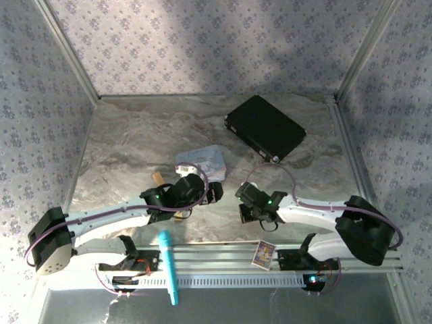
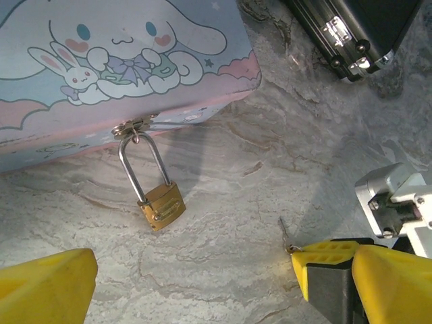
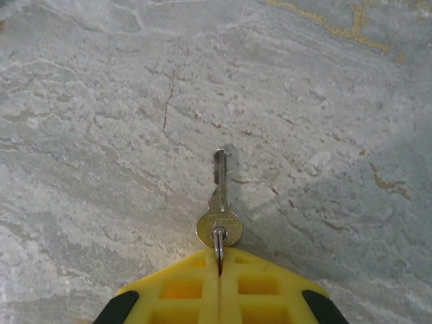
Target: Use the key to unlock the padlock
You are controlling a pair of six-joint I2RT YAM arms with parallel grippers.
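While the right hand (image 3: 219,262) grips the key (image 3: 219,202), its blade juts straight ahead.

You are seeing the padlock (image 2: 160,208) showing a dull brushed brass body and a smooth, shiny steel shackle. The key (image 3: 219,202) is glinting as bare polished metal. The right gripper (image 3: 219,266) is showing matt yellow plastic. The desk (image 2: 270,169) is looking like matt veined stone, and the tin box (image 2: 202,61) is gleaming with glossy print.
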